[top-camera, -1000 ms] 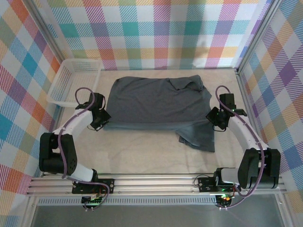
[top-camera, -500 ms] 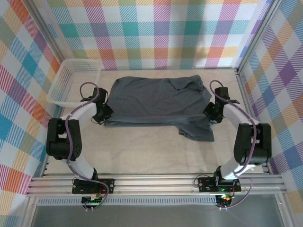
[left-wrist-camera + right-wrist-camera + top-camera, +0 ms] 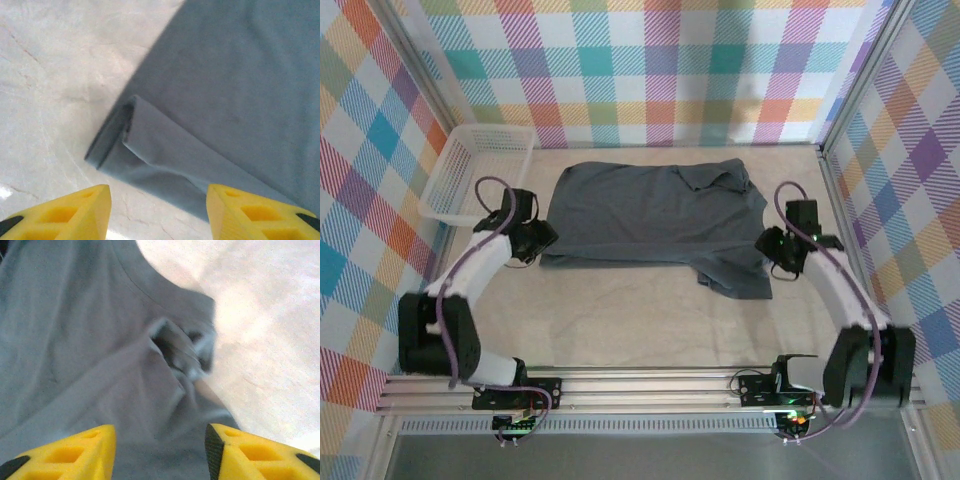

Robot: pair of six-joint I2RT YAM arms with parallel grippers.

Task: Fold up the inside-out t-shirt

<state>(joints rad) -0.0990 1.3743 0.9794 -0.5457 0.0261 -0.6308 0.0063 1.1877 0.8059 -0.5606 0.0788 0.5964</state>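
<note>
Table (image 3: 620, 325) carried the t-shirt (image 3: 655, 215), spread across its far half with one flap trailing toward the near right corner. I judged the cloth light, limp and not slippery, best pinched at a doubled hem corner. Left claw (image 3: 534, 240) sat at the near-left corner of the cloth, fingers spread, the fold just ahead of them. Right claw (image 3: 775, 250) was spread over the rumpled right edge, pinching nothing.

White plastic mesh basket (image 3: 477, 172) at far-left of pale beige tabletop (image 3: 620, 320), against left wall. Basket contents hard to tell, apparently none. Multicoloured plaid walls (image 3: 650, 70) enclose workspace.
</note>
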